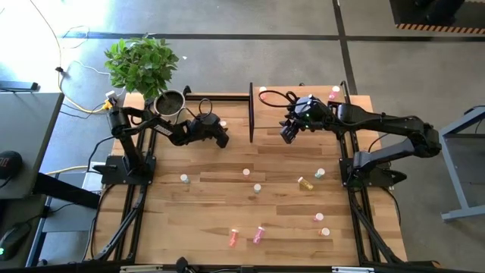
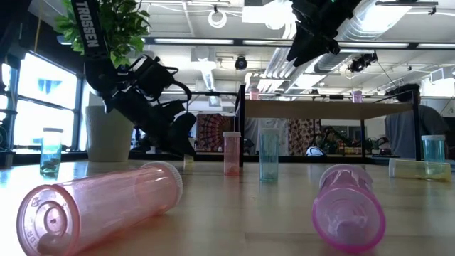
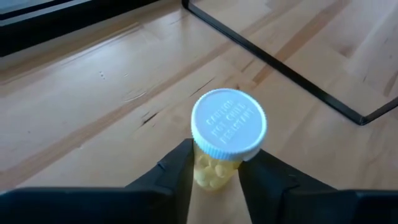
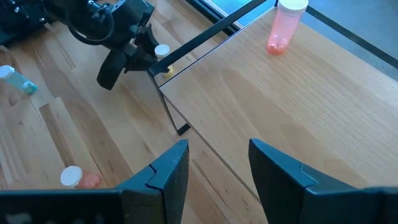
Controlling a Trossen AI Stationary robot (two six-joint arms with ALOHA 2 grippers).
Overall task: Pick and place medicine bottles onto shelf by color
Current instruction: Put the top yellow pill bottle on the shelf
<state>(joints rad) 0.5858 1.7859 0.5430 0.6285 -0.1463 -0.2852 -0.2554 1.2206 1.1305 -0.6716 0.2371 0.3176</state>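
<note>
Bottles on table, one gripped

Loose medicine bottles lie scattered over the near and middle table. Further back, left gripper pinches an upright yellow bottle, white-capped, beside the shelf post. Right gripper, fingers parted and empty, hangs over the shelf board. Pink bottle stands at the shelf's far left corner.

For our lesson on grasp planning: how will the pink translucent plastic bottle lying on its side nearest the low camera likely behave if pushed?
The pink translucent plastic bottle will probably roll, since it is cylindrical and lies on its side on the flat wooden table. It looks nearly empty, so it is likely light. Its smooth wall may be slippery.
</note>
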